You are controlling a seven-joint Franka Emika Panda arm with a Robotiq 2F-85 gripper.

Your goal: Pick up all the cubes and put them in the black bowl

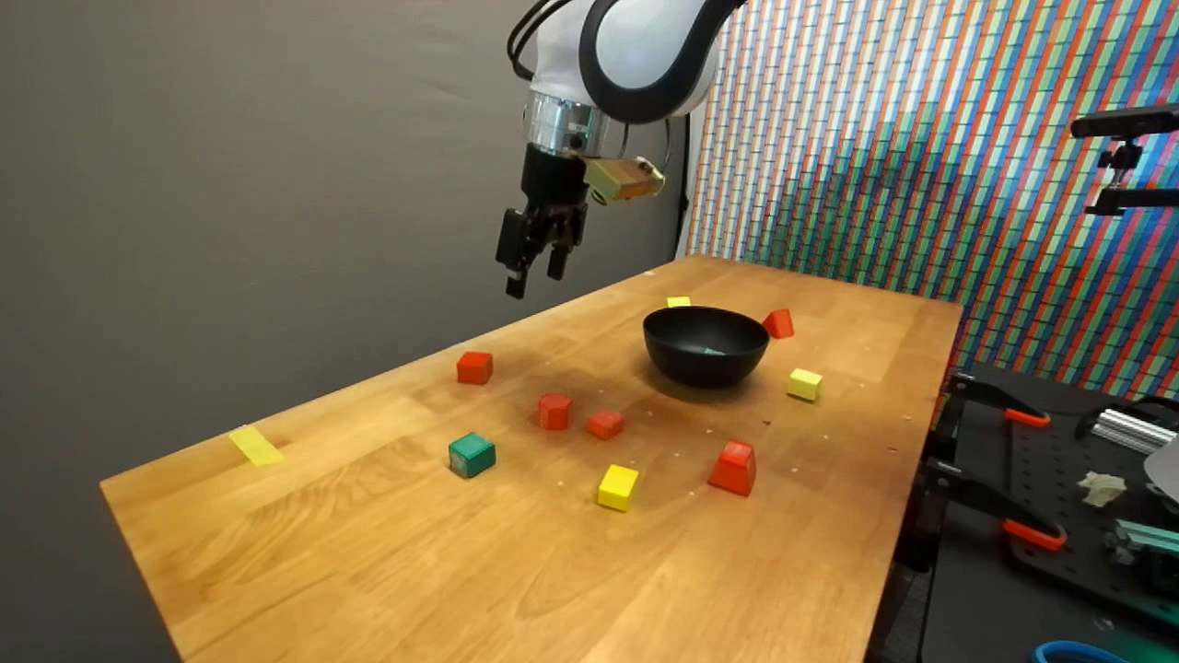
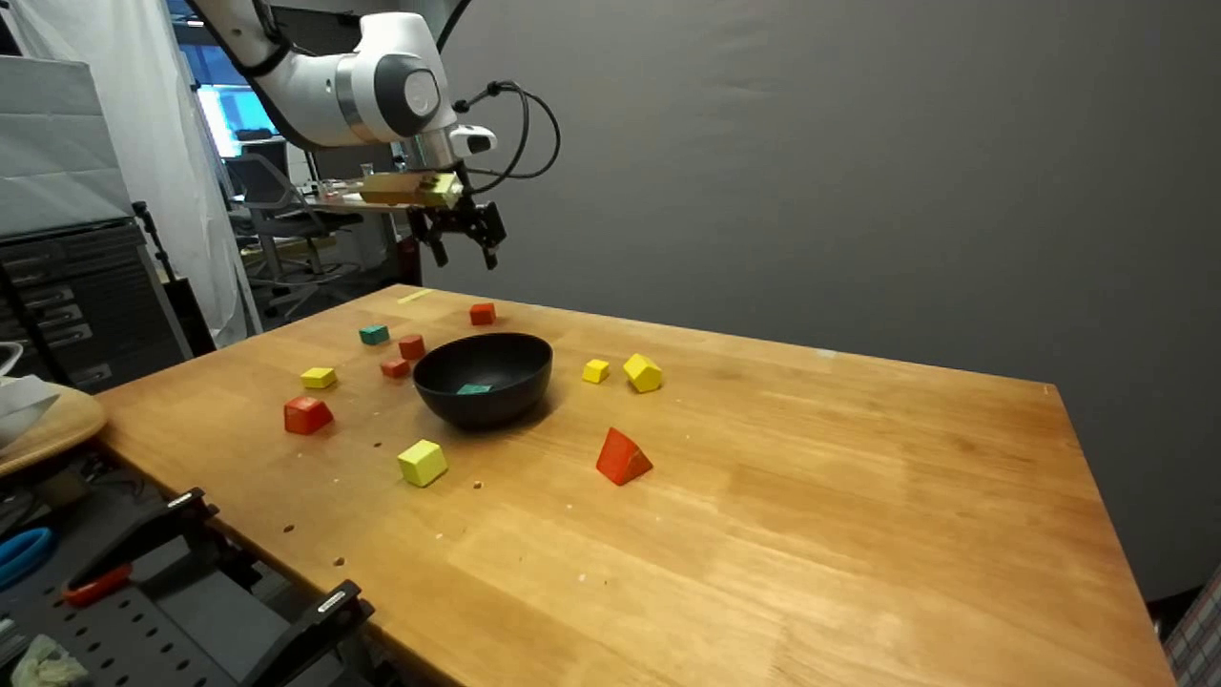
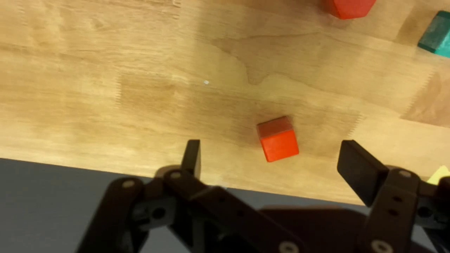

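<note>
My gripper is open and empty, raised above the table's far edge. In the wrist view a red cube lies on the table below, between the open fingertips in the picture. The black bowl stands upright with a green block inside. Near the gripper's side lie a green cube, a red block, a small red block and a yellow block. A red block, a pale yellow cube, a red wedge and two yellow blocks lie around the bowl.
A flat yellow strip is stuck near the table's corner. Black clamps with orange parts sit along the table's side, beside a black perforated board. A grey wall stands behind the far edge.
</note>
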